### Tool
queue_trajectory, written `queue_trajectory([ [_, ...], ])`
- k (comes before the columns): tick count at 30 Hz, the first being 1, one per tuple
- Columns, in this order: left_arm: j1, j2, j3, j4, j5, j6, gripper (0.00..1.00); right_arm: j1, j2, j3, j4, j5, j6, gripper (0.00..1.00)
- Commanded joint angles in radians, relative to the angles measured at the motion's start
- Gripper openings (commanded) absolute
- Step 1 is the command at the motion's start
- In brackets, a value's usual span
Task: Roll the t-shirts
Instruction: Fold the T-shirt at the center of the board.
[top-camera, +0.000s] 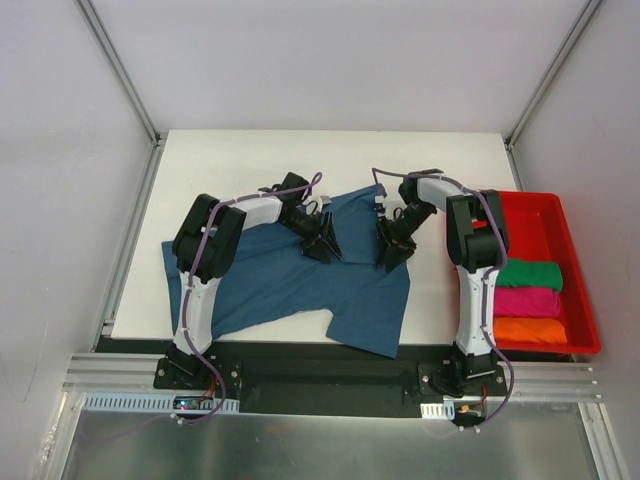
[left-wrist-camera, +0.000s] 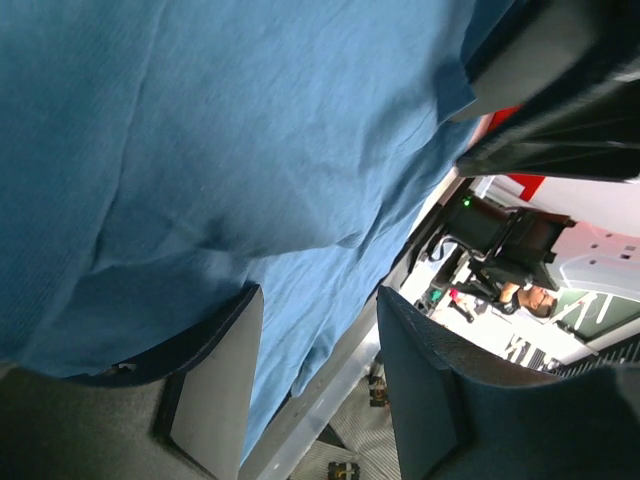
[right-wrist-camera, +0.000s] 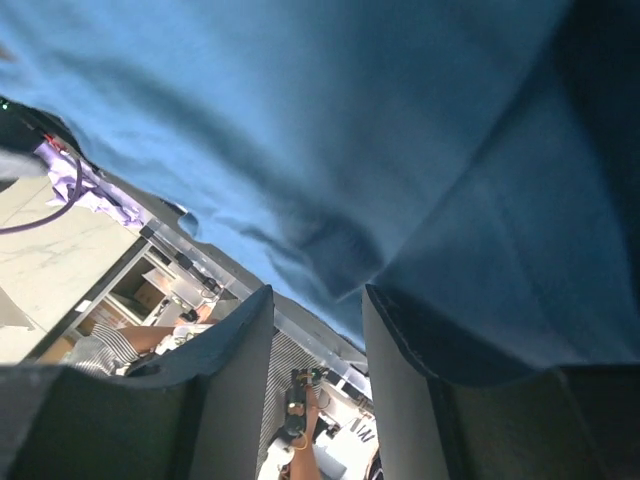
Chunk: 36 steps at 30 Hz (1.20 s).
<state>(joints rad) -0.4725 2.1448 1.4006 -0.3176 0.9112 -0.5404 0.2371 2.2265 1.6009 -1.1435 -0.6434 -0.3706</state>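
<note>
The white desk (top-camera: 250, 150) carries everything, and most of its middle is covered by the blue t-shirt (top-camera: 290, 280). It lies spread out but crumpled, one sleeve reaching toward the front edge and its hem near the left edge. No part of it is rolled yet.

At the right edge of the desk sits a red tray (top-camera: 535, 225). In it three t-shirts lie as tight rolls, side by side: a green roll (top-camera: 530, 273) farthest from the arms, a magenta roll (top-camera: 527, 300) in the middle and an orange roll (top-camera: 527, 330) nearest. Judging by this, three shirts are finished and put away, while the blue one has its whole roll left to do, and then a place in the tray.

The left arm (top-camera: 210, 240) and the right arm (top-camera: 475, 240) both bend inward over the upper part of the blue shirt. The left pincer (top-camera: 322, 240) and the right pincer (top-camera: 390, 248) are low over the cloth, near each other, close to the collar end.

Each wrist view shows blue cloth filling the upper part of the frame. The left fingers (left-wrist-camera: 215, 390) stand partly apart with a clear gap, and so do the right fingers (right-wrist-camera: 235, 390). The cloth passes just beyond the tips, and I see no firm pinch on it by either one.
</note>
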Motion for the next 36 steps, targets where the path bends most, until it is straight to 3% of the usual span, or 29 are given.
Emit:
queue_trajectory([
  [1,-0.009,0.01,-0.002,0.044,0.034,-0.052,0.49,-0.005,0.027,0.044,-0.003,0.022,0.055,0.42],
  [4,-0.009,0.017,-0.002,0.052,0.035,-0.059,0.49,-0.007,0.028,0.041,0.017,0.03,0.076,0.36],
  [15,-0.017,0.007,0.001,0.054,0.034,-0.036,0.46,-0.044,0.039,0.042,0.06,-0.036,0.142,0.34],
  [17,-0.017,0.006,0.005,0.052,0.032,-0.032,0.45,-0.044,0.042,0.042,0.068,-0.038,0.15,0.29],
  [21,-0.017,0.009,0.009,0.045,0.023,-0.033,0.48,-0.044,0.038,0.053,0.071,-0.07,0.16,0.06],
  [23,-0.017,0.01,0.009,0.043,0.018,-0.035,0.51,-0.054,0.015,0.053,0.09,-0.165,0.179,0.01],
  [28,-0.018,0.038,0.024,0.055,0.021,-0.038,0.51,-0.067,-0.014,-0.001,0.177,-0.353,0.3,0.01],
  [36,-0.029,0.073,0.086,0.112,0.041,-0.064,0.43,-0.068,-0.013,-0.015,0.293,-0.467,0.409,0.01],
])
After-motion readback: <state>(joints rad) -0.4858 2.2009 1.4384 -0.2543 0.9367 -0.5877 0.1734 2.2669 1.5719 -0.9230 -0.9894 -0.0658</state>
